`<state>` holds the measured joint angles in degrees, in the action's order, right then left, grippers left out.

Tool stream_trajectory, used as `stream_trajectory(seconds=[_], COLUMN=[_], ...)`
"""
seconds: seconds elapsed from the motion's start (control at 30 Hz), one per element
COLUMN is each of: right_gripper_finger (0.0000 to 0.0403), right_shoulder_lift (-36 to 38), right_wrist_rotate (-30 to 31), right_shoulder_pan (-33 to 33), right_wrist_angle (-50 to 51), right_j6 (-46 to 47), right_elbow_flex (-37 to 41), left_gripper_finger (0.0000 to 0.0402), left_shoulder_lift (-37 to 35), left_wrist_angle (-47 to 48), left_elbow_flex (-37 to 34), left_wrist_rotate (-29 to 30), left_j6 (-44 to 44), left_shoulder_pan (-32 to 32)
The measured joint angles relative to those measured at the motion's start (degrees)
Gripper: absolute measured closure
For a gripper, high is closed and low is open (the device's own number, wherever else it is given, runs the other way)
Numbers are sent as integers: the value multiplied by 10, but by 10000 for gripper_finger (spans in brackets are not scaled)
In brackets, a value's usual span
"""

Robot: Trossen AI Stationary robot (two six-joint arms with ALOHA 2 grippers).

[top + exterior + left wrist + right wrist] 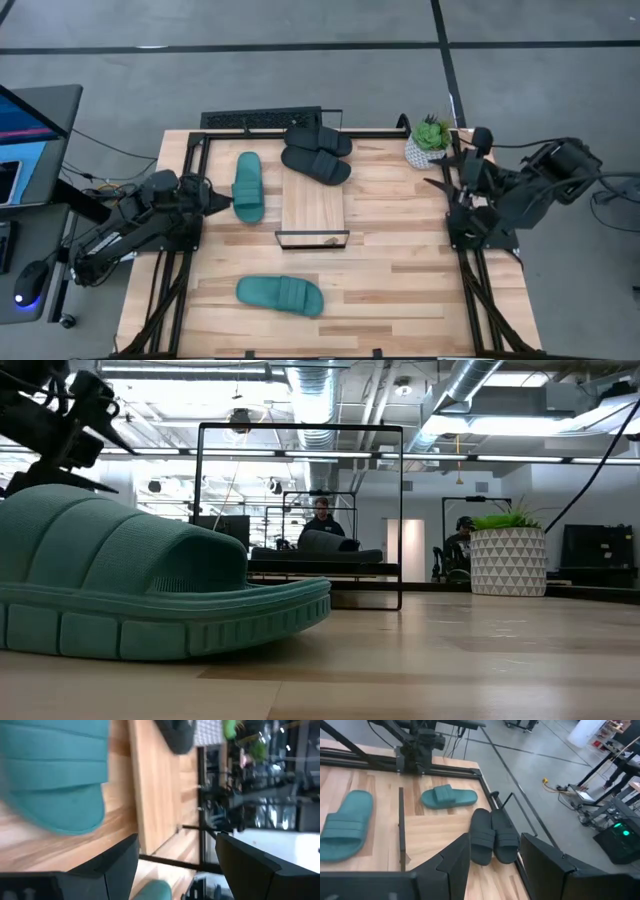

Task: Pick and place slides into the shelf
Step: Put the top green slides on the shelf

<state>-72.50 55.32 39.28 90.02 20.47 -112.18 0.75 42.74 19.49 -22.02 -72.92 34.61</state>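
Reaching in from the bench's (400,290) left edge, the left claw (218,201) gapes empty just beside a teal slide (248,186) — its long axis crosswise to the claw — the shelf (313,207) beyond; the right claw (492,857), open, waits far off.

The shelf (313,205), a light-wood plank on a thin black wire frame, stands mid-table. Two black slides (317,153) lie side by side at its far end, overlapping, both on the plank. One teal slide (248,186) is laid just left of the shelf, parallel to it. The other teal slide (280,295) lies crosswise on the near tabletop, well apart.
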Motion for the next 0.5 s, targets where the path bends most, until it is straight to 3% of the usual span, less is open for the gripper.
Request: stream_trajectory(seconds=[0.37,0.5], right_gripper_finger=[236,236], right_shoulder_lift=[-23,-34], right_wrist_rotate=[1,2], right_shoulder_pan=[-18,-45], right_wrist_angle=[0,0], right_j6=[4,21], right_elbow_flex=[0,0], left_gripper_finger=[152,152], left_shoulder_lift=[16,70], left_wrist_angle=[0,-51], left_elbow_flex=[0,0], left_wrist_rotate=[181,192], left_j6=[33,117], left_shoulder_pan=[0,0])
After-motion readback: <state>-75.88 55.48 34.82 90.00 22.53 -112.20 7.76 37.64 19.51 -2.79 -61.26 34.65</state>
